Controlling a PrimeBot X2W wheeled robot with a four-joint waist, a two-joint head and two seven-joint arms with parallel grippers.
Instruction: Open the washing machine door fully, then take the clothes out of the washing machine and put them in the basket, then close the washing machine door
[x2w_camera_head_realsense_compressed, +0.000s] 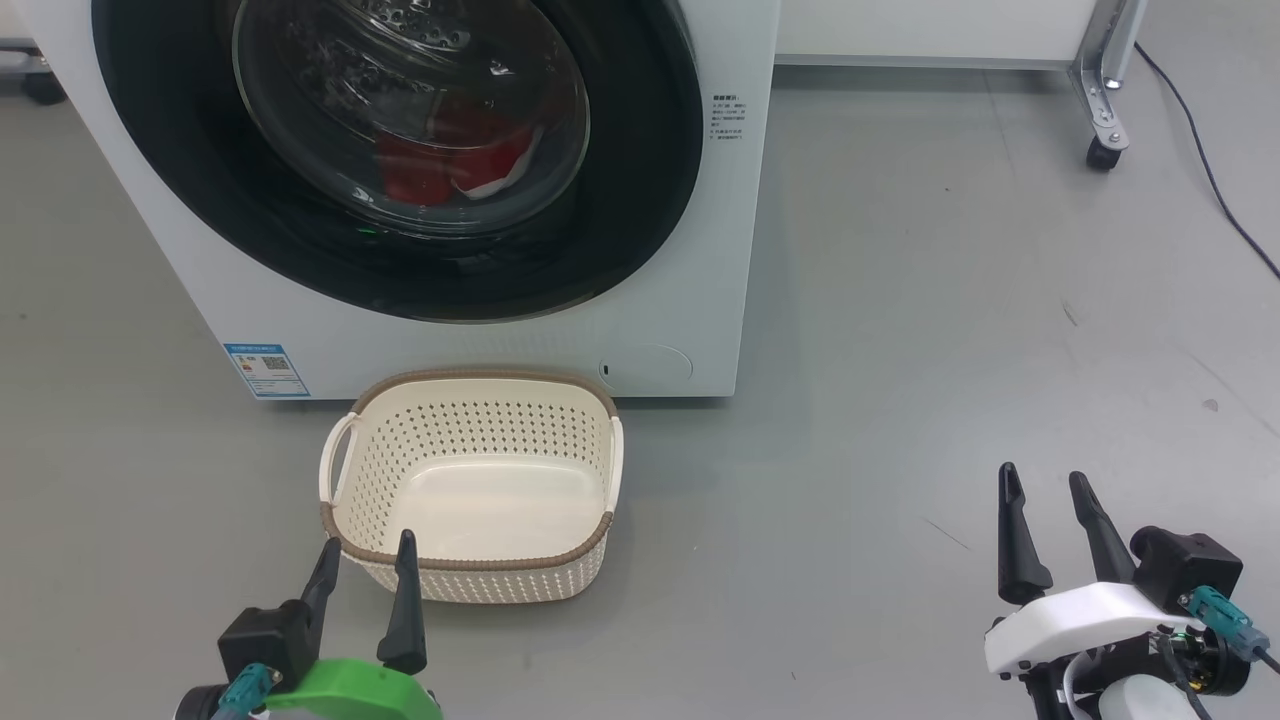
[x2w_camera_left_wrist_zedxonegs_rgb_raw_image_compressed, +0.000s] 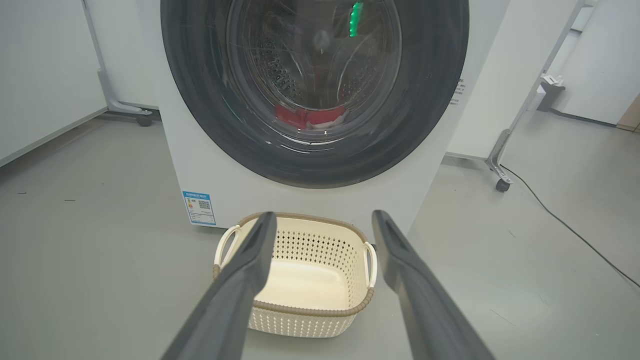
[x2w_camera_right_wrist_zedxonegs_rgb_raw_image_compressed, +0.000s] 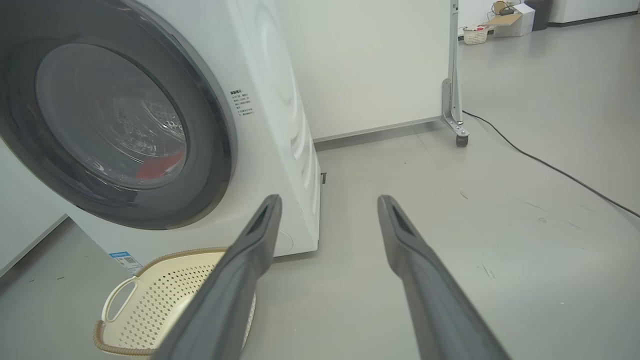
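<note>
Nearest the robot, low in the head view, both claws hang over the grey floor (x2w_camera_head_realsense_compressed: 900, 350) with dark fingers (x2w_camera_head_realsense_compressed: 405, 600) spread and nothing between them. The left gripper (x2w_camera_head_realsense_compressed: 368, 542) is just before the near rim of the basket (x2w_camera_head_realsense_compressed: 470, 440), and the right gripper (x2w_camera_head_realsense_compressed: 1043, 473) is well off to the right over bare floor. The basket sits just beyond the left claw, cream, perforated and empty. Its far rim is close against the foot of the washing machine (x2w_camera_head_realsense_compressed: 735, 300), near the blue label (x2w_camera_head_realsense_compressed: 265, 370). Above it the washing machine door (x2w_camera_head_realsense_compressed: 640, 200) lies shut, flush with the white front. Through its glass bowl (x2w_camera_head_realsense_compressed: 330, 120) the clothes (x2w_camera_head_realsense_compressed: 450, 165) show as a red heap with a white edge, low in the drum (x2w_camera_head_realsense_compressed: 420, 40). Farther right, a castered frame leg (x2w_camera_head_realsense_compressed: 1103, 140) and a black cable (x2w_camera_head_realsense_compressed: 1215, 180) rest on the floor.

Nothing of the task is done, so opening the door is judged the step in hand. No handle or hinge can be made out on the glossy rim, so which edge to pull cannot be told. Once found, that edge should be hooked from behind and drawn along the door's arc, not straight back, until it stands fully wide. The working arm should pass above the basket without nudging it from under the door.
</note>
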